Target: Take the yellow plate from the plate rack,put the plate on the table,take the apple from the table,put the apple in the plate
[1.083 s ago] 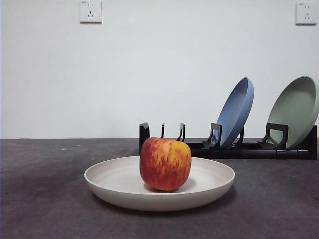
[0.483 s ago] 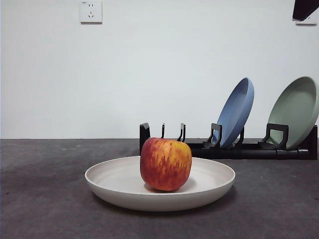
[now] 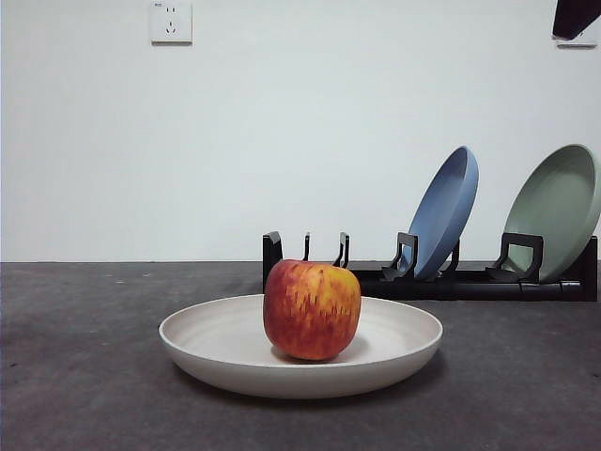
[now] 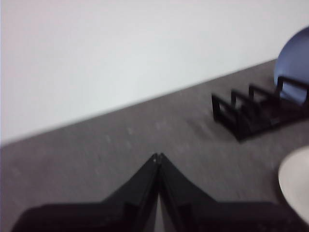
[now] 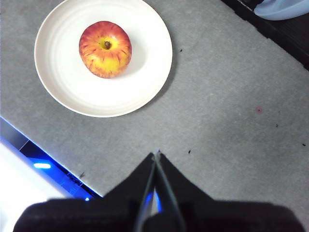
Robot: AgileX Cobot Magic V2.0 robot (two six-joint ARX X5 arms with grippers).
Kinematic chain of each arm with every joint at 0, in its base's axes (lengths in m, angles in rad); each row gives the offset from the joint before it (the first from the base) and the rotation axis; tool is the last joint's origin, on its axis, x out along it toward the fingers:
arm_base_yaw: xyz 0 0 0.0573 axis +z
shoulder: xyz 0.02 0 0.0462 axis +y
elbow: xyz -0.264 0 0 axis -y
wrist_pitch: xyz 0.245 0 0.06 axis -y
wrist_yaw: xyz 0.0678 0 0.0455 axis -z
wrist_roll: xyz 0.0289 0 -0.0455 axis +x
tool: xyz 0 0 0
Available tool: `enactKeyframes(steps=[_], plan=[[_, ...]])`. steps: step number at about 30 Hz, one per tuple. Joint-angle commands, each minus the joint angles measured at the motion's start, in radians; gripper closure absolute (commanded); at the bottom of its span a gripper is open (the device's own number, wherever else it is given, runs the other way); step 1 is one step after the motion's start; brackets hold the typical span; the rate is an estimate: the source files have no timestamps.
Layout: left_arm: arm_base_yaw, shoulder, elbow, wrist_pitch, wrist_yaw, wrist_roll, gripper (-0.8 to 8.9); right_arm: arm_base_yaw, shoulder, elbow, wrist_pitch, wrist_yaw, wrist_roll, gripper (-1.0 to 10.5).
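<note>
nearest in the front view, the yellow plate (image 3: 300,357) lies flat on the table (image 3: 84,376), its raised rim facing up. the apple (image 3: 312,309) sits upright inside the plate, a little right of its middle, stem end up. in the right wrist view the apple (image 5: 105,49) shows its stem and yellow crown, resting on the plate (image 5: 140,82) with bare plate all around it.

behind the plate, toward the far right of the table, stands the plate rack (image 3: 441,277), long and low, its black prongs upright. its left slots are bare of plates. a blue plate (image 3: 443,211) leans in a middle slot, tilted to the right, and a pale green plate (image 3: 556,211) leans the same way in the slot at the right end. the two plates stand apart from each other.

the right gripper (image 5: 156,155) hangs high above the table, to one side of the yellow plate and well apart from it, its jaws pressed together with nothing between them. the left gripper (image 4: 158,156) is also clenched on nothing, its tips meeting; it hangs over bare table, with the rack's end (image 4: 241,116) and an edge of the blue plate (image 4: 294,67) beyond it. that view is blurred.

in the front view a black tip (image 3: 575,17) shows at the top right corner; it belongs to the right arm. on the far wall are two white sockets (image 3: 170,21).
</note>
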Motion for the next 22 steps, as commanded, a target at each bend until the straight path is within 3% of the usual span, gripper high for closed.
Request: enactKeyframes(steps=[1,7,13,22], plan=[[0.004,-0.070,-0.102,0.009,0.005,-0.085,8.17,0.000,0.003,-0.002,0.005,0.003,0.003,9.4],[0.004,-0.140,-0.201,-0.008,0.004,-0.157,8.17,0.000,0.003,-0.002,0.005,0.004,0.003,9.4],[0.004,-0.140,-0.203,-0.108,0.008,-0.169,8.17,0.000,0.003,-0.002,0.005,0.005,0.003,9.4],[0.004,-0.134,-0.203,-0.124,0.012,-0.167,8.17,0.000,0.003,-0.002,0.005,0.007,0.003,9.4]])
